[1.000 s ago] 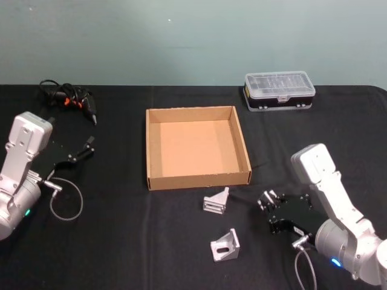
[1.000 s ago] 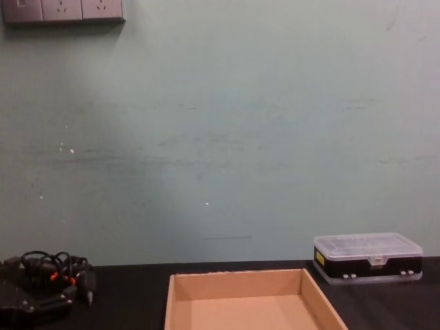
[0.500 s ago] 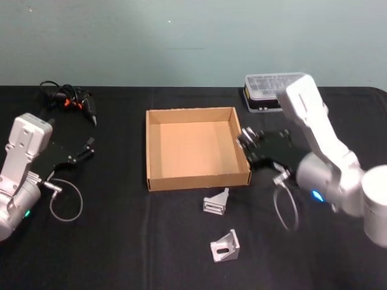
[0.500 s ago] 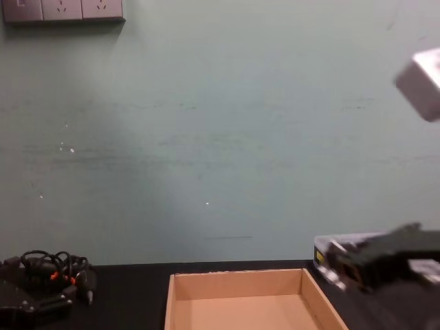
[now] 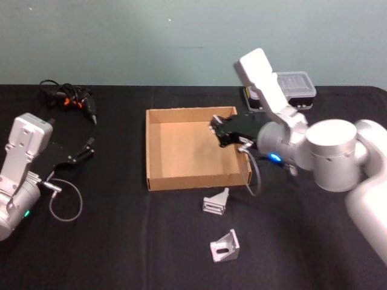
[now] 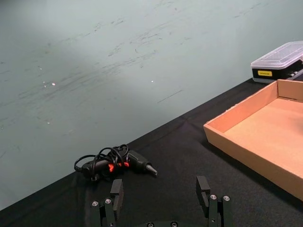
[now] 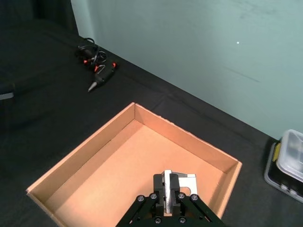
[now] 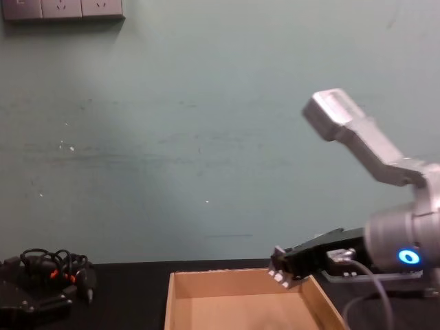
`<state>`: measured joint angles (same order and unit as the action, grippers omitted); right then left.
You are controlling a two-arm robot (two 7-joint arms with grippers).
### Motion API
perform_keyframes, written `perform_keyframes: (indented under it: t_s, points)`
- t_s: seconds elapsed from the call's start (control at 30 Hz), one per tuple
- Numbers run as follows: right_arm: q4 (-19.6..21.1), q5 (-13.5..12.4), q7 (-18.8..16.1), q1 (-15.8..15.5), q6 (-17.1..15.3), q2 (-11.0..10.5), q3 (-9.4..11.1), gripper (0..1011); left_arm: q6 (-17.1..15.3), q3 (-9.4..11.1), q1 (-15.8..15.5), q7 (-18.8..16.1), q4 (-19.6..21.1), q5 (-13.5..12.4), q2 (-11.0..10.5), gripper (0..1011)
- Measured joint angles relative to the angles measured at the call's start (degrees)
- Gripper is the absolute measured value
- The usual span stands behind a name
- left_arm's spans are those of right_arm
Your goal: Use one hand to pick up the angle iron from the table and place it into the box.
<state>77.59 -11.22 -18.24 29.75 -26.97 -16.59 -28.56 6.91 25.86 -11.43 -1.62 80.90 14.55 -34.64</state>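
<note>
One angle iron [image 7: 185, 181] is pinched between the fingers of the right gripper [image 7: 168, 183], which is clamped on its upright flange. It hangs over the inside of the cardboard box [image 5: 196, 180], toward the box's 2 o'clock corner, and whether it touches the floor cannot be told. In the chest view the right gripper [image 8: 278, 269] has its tip at about the level of the box's far rim [image 8: 234, 276]. In the head view this gripper [image 5: 219, 129] reaches in from the box's 3 o'clock side. Two more angle irons lie on the black table [image 5: 121, 241] at the box's 6 o'clock. One [image 5: 216, 202] is near the front wall and the other [image 5: 225, 244] is farther toward the robot. A small black parts case with a clear lid [image 5: 290, 84] stands at the box's 1 o'clock. A black corded hand tool with orange marks [image 5: 72, 101] lies at its 10 o'clock. The left gripper [image 6: 161, 194] is parked at the table's 9 o'clock, with its fingers spread apart and nothing between them.
</note>
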Motion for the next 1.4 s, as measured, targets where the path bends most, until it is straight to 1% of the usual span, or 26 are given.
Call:
perform_keyframes:
  t_s: [0.1,0.13,0.2,0.3,0.37,0.4,0.5,0.53,0.57,0.6,0.7,0.77,1.03,1.13,1.17,1.2,1.3,1.37,1.4]
  points:
    - [-3.1,0.7,-0.2,1.8,0.0,1.5,-0.6,84,0.0,0.0,0.0,0.0,0.0,0.0,0.0,1011]
    - [-5.2,1.1,-0.3,3.0,0.0,2.5,-1.0,84,0.0,0.0,0.0,0.0,0.0,0.0,0.0,1011]
    - [-7.0,1.6,-0.3,4.0,-0.2,3.4,-1.3,84,0.0,0.0,0.0,0.0,0.0,0.0,0.0,1011]
    - [-11.8,2.7,-0.6,6.4,-0.4,5.3,-2.0,84,0.0,0.0,0.0,0.0,0.0,0.0,0.0,1011]
    - [-13.9,3.1,-0.7,7.4,-0.5,6.1,-2.2,84,0.0,0.0,0.0,0.0,0.0,0.0,0.0,1011]
    - [-15.8,3.4,-0.8,8.2,-0.6,6.8,-2.3,84,0.0,0.0,0.0,0.0,0.0,0.0,0.0,1012]
    - [-18.3,3.6,-0.8,9.3,-0.7,7.6,-2.3,84,0.0,0.0,0.0,0.0,0.0,0.0,0.0,1011]
    - [-19.8,3.9,-0.9,9.9,-0.7,8.2,-2.2,84,0.0,0.0,0.0,0.0,0.0,0.0,0.0,1011]
    - [-19.8,3.9,-0.9,9.9,-0.7,8.2,-2.2,84,0.0,0.0,0.0,0.0,0.0,0.0,0.0,1011]
    - [-21.8,4.1,-1.2,10.7,-0.6,8.8,-2.1,84,0.0,0.0,0.0,0.0,0.0,0.0,0.0,1011]
    - [-23.8,4.2,-1.8,11.4,0.3,9.3,-1.8,84,0.0,0.0,0.0,0.0,0.0,0.0,0.0,1011]
    - [-24.2,4.2,-2.0,11.5,0.5,9.5,-1.7,84,0.0,0.0,0.0,0.0,0.0,0.0,0.0,1011]
    - [-23.5,4.2,-1.9,11.3,0.4,9.3,-1.7,87,0.0,0.0,0.0,0.0,0.0,0.0,0.0,1011]
    - [-23.3,4.2,-1.8,11.2,0.3,9.2,-1.7,175,0.0,0.0,0.0,0.0,0.0,0.0,0.0,1011]
    - [-23.3,4.2,-1.8,11.2,0.3,9.2,-1.7,175,0.0,0.0,0.0,0.0,0.0,0.0,0.0,1011]
    - [-23.3,4.2,-1.8,11.2,0.3,9.2,-1.7,230,0.0,0.0,0.0,0.0,0.0,0.0,0.0,1011]
    - [-23.2,4.2,-1.7,11.1,0.3,9.1,-1.7,308,0.0,0.0,0.0,0.0,0.0,0.0,0.0,1011]
    - [-23.1,4.2,-1.7,11.1,0.3,9.1,-1.7,385,0.0,0.0,0.0,0.0,0.0,0.0,0.0,1011]
    - [-23.1,4.2,-1.7,11.1,0.3,9.1,-1.7,385,0.0,0.0,0.0,0.0,0.0,0.0,0.0,1011]
